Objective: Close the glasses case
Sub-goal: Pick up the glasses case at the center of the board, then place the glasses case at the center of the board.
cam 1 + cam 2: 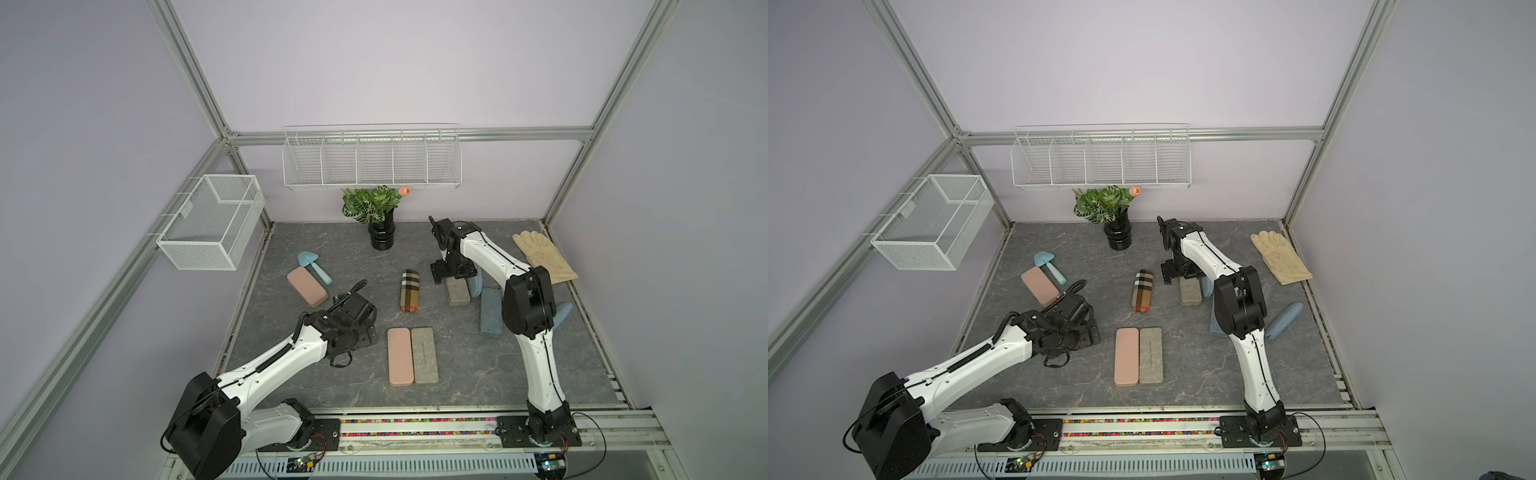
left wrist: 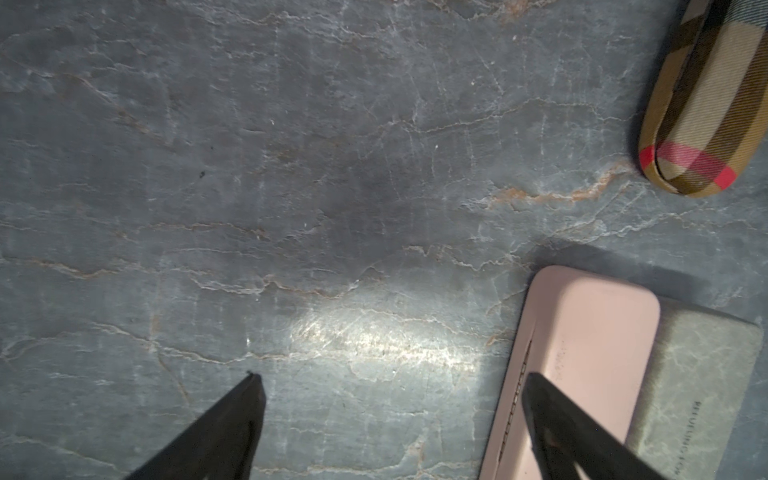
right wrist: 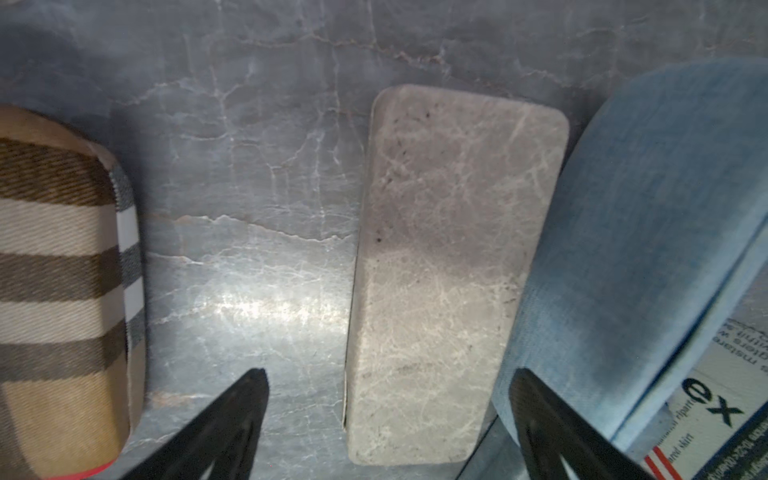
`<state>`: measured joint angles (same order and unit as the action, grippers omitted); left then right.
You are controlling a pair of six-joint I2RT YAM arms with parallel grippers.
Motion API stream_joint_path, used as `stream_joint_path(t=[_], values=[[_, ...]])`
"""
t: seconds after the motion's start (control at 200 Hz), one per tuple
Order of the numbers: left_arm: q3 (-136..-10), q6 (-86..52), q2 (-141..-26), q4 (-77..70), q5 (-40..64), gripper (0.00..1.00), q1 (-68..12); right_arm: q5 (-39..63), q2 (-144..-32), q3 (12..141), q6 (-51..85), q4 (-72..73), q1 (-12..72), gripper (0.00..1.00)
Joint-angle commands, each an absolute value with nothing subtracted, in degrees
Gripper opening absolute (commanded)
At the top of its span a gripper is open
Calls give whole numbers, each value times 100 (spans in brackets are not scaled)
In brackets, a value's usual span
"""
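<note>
Approach step: right hand (image 3: 389, 374) spread over grey case (image 3: 453, 270), open blue case (image 3: 648, 208) beside — next, press it shut; left hand (image 2: 392, 376) spread.

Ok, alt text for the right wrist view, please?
A grey stone-patterned glasses case lies on the dark marbled table, framed by wide-open black jaws. A plaid case lies apart on one side; a blue denim case sits close on the other, printed paper beside it.
</note>
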<state>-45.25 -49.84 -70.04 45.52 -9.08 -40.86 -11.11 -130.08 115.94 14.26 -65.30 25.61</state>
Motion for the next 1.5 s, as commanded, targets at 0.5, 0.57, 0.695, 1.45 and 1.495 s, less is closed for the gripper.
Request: stream_joint_path(t=[0.5,0.57,0.695,1.45,1.495], values=[[-4818,-4887,-7498,4388,-810,97,-4028,-195,-13440,11272,1205,-6289,2175,98],[-4838,-4887,-7528,4343,-792,97,-4025,-115,-13239,10928,1285,-6145,2191,85],[-4840,-4861,-7517,4266,-763,97,-4025,-128,-12621,9994,1541,-5737,2262,70],[-4478,-4741,-6860,4316,-693,97,-4025,-618,-8782,5410,5173,-4503,5013,58],[-4488,-4740,-6869,4315,-695,97,-4025,-598,-8852,5377,5213,-4404,5083,58]])
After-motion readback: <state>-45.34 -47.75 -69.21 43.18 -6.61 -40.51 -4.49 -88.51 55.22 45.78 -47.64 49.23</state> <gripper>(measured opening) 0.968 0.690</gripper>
